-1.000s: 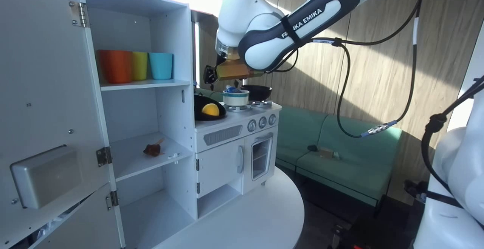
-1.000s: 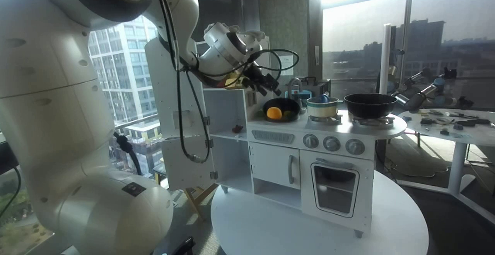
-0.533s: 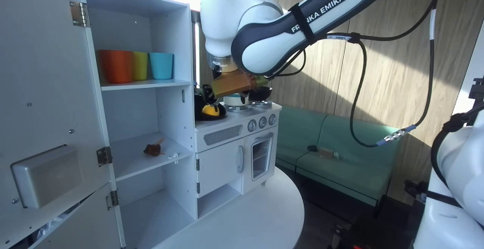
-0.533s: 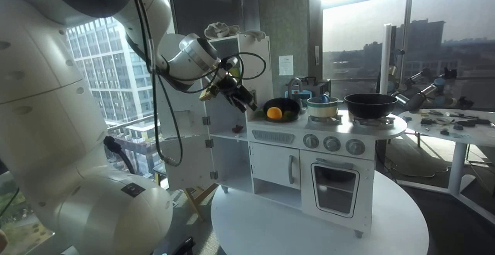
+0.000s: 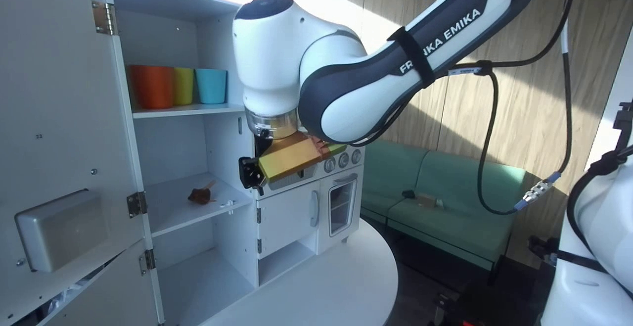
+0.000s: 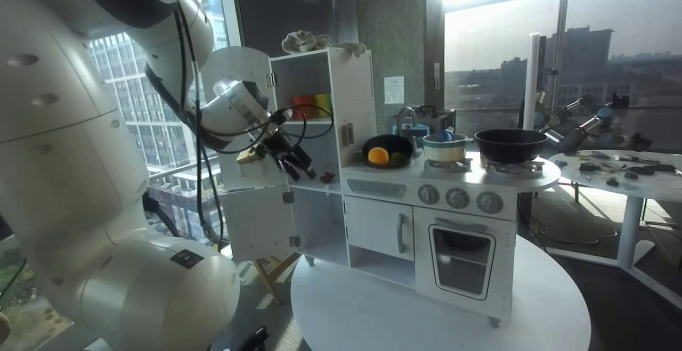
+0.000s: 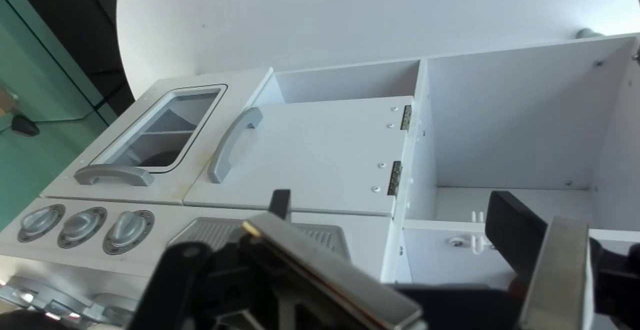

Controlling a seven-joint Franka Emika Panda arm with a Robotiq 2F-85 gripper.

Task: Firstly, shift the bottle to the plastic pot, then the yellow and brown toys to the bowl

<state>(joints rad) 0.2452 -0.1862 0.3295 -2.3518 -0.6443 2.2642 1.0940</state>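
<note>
The wrist view takes in the front of the toy kitchen (image 7: 315,154): an oven window (image 7: 155,134) at nine o'clock, grey knobs (image 7: 81,226) between eight and nine, a teal sofa (image 7: 45,165) beyond. In an exterior view an orange cup (image 5: 152,87), a yellow cup (image 5: 183,86) and a blue cup (image 5: 211,86) line the upper shelf (image 5: 190,113) toward ten o'clock, and the white arm (image 5: 277,64) fills the centre. Behind it there, but plain in an exterior view, is the worktop (image 6: 543,175): the blue bottle (image 6: 446,136) sits in the plastic pot (image 6: 445,152), poking above its rim. A black pan (image 6: 510,146) is at the pot's three o'clock; at its nine o'clock the yellow toy (image 6: 378,155) lies in the dark bowl (image 6: 402,147). In both exterior views the brown toy (image 5: 200,196) rests on the middle shelf (image 5: 173,202).

The gripper (image 6: 305,174) is in the air, spread wide; in the wrist view its pads (image 7: 345,276) stand well apart, with the white kitchen front showing through the gap. In an exterior view the brown toy (image 6: 327,177) appears at three o'clock from it, near but apart. A reddish-brown patch (image 7: 517,287) beside one pad is too small to name.
</note>
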